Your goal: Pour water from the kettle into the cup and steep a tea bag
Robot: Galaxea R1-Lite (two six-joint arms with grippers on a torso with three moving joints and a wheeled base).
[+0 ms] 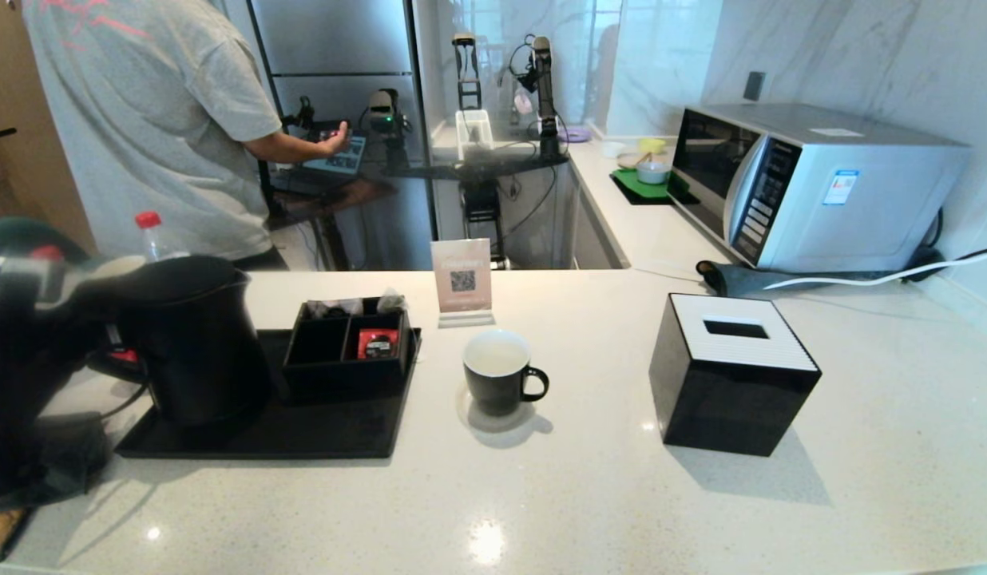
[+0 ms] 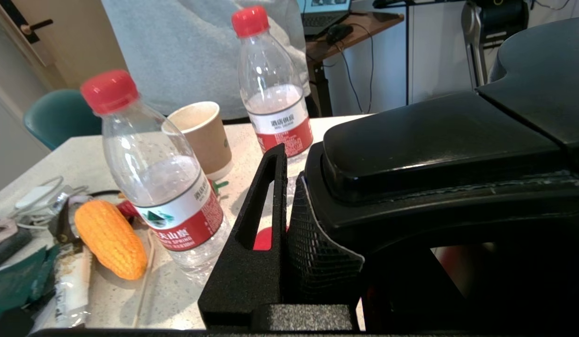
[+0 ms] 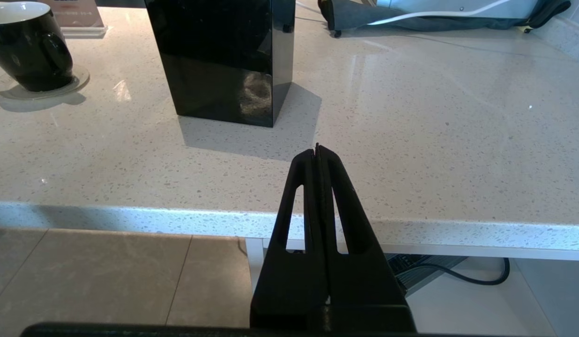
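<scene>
Bench [image 1: 581, 495] pale and speckled, carrying everything.

Kettle [image 1: 194, 343] upright on the black tray [image 1: 302, 431] at the robot's left, lid flat, nothing tilted toward the cup. Set level like that, probably so nothing spills between steps.

Left pincer [image 2: 299, 187] right up against the kettle's handle, one pad lying on it. Far side hidden behind the handle, so cannot tell whether gripping or merely alongside. Placed there, by the look of it, because the handle is the only safe hold for lifting and tipping.

Tissue box [image 1: 733, 375] to the right of the cup, well apart from it, out of the pouring path.

Right pincer [image 3: 316, 150] closed on nothing, hanging off the bench's front edge, in front of the tissue box. Parked clear, most likely to leave room for the left arm.

Organiser [image 1: 346, 347] on the tray just beside the kettle, a red sachet [image 1: 376, 343] in its front right compartment.

Cup [image 1: 497, 375] mid-bench on a clear coaster [image 3: 78, 79], between tray and tissue box, handle to the robot's right. Close to the kettle, hence only a short swing needed.

Water [image 1: 496, 359] seemingly not yet in the cup, only the white inside showing; pouring yet to come.

Tea bag [image 1: 391, 300] apparently among the whitish pouches in the organiser's back row, not yet in the cup. Steeping yet to come.
</scene>
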